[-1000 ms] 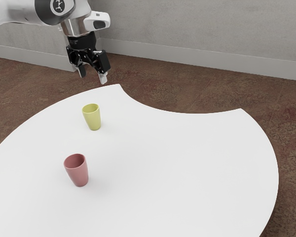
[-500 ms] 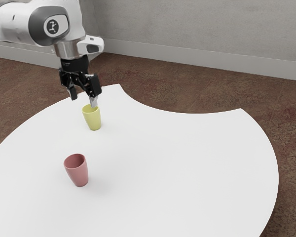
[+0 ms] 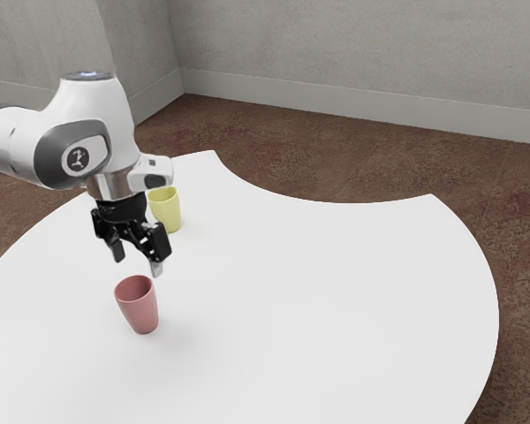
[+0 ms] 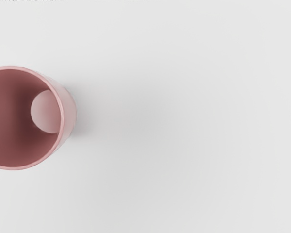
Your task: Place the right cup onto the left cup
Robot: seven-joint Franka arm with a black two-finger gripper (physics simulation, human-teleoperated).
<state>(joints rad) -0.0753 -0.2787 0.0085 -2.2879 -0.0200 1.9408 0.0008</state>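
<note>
Bench (image 3: 336, 336), white and round-edged, spreads beneath and all around the pink cup (image 3: 140, 306), with a curved bite cut out of its rim on the side beyond the cup. The pink cup, the right one of the pair, stands on the bench with its mouth up. The wrist view looks down past its rim to the paler round bottom inside, and a soft shadow lies on the bench just beside it.

Above and close by the pink cup hangs the hand (image 3: 137, 258), black, tips pointing down. It is wide, with a plain gap between its two fingers (image 3: 155, 266), and it holds nothing. Over it, higher than the pink cup, is the arm (image 3: 113, 124), white with dark grey trim, which comes in from the exterior view's left.

Farther back than the pink cup, well apart from it on the same bench, stands the yellow cup (image 3: 166, 212), also mouth up, partly hidden behind the arm. It is the left one of the pair.

Beyond the bench, on the far side from the pink cup, lies the floor (image 3: 353, 163), mottled brown. Farthest from the pink cup rises the wall (image 3: 353, 44), plain grey, with a pale skirting board (image 3: 353, 103) along its foot.
</note>
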